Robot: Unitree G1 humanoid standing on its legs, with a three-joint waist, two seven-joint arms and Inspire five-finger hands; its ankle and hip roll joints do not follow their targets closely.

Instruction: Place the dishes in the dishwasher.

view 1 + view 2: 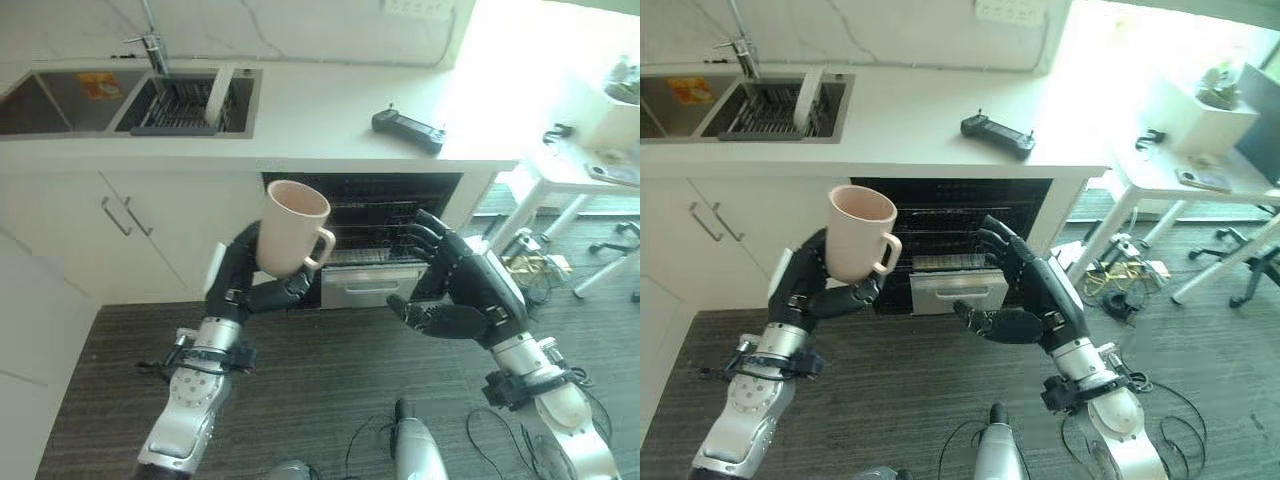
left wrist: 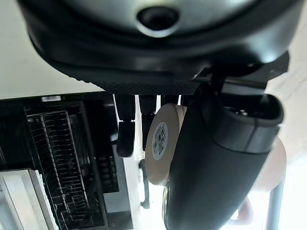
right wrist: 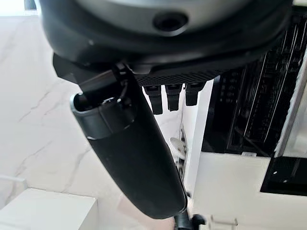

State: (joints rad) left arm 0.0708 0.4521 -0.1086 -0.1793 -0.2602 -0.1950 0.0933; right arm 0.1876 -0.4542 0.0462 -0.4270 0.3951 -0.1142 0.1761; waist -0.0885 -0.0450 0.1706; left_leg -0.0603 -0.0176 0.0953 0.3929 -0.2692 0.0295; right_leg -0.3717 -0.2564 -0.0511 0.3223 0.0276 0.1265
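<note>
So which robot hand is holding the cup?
The left hand holds it, with fingers curled round the pink cup, which is upright. The right hand is open and holds nothing, in front of the open dishwasher.

Right hand [image 3: 129, 148] fingers straight, dishwasher rack [image 3: 259, 96]

Left robot hand [image 1: 243, 283] curled in a grasp; right robot hand [image 1: 462, 283] spread open.

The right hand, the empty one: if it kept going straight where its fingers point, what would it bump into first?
Probably the wall. The right hand is open, fingers aimed forward above the counter, most likely reaching the wall behind it first. Depth is hard to judge, so that is a guess.
</note>
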